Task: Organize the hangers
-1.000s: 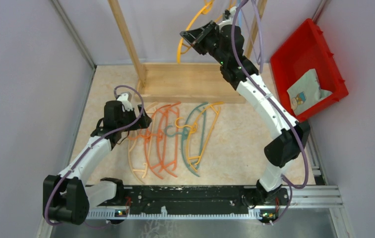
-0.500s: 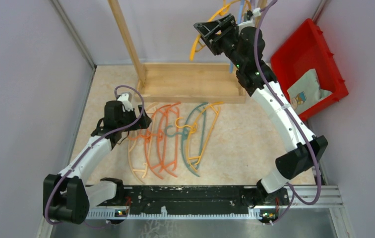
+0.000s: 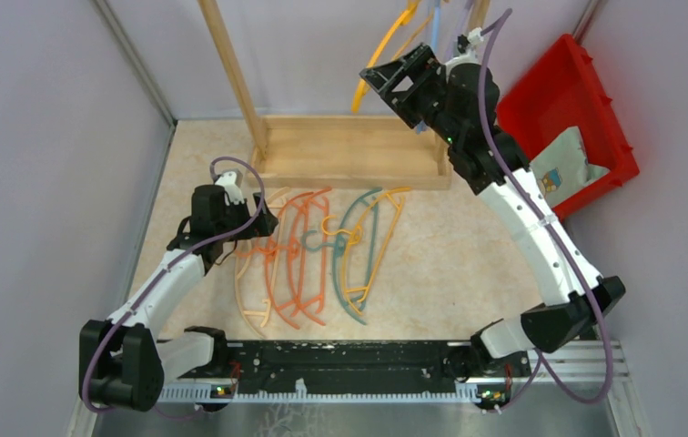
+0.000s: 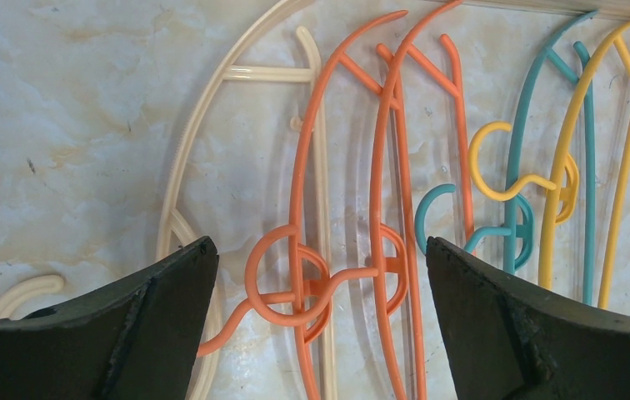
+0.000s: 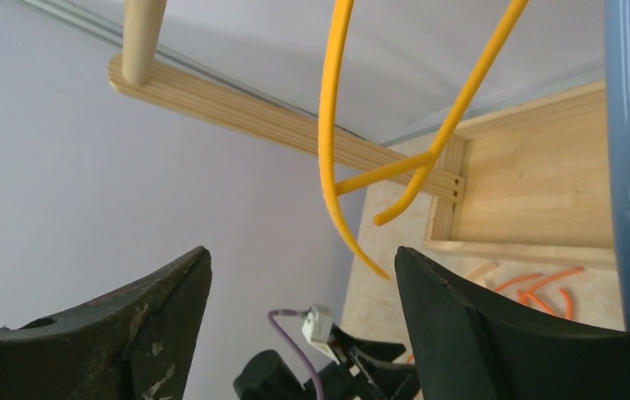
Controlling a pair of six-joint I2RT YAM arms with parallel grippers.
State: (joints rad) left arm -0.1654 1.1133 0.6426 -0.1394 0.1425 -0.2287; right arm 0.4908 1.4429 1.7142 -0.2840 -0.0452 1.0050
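Hung: yellow hanger (image 5: 328, 125) on rack (image 3: 349, 150) | Remaining: five hangers (image 4: 376, 167) on surface (image 3: 450, 255) | left fingers (image 4: 128, 325), right fingers (image 5: 112, 333): wide open, empty

Lavender walls (image 3: 40, 137) enclose a beige marbled tabletop (image 3: 454, 250).

Smooth glossy plastic hangers (image 4: 377, 208), pale grained wooden rack (image 3: 349, 150), matt marbled tabletop (image 3: 450, 255)

Bare marbled tabletop (image 3: 450, 246) lies open at three o'clock of the flat-lying thin plastic hangers (image 3: 297, 264). A pale wooden rack base (image 3: 349, 150) blocks twelve o'clock, a red plastic bin (image 3: 577, 73) two o'clock.
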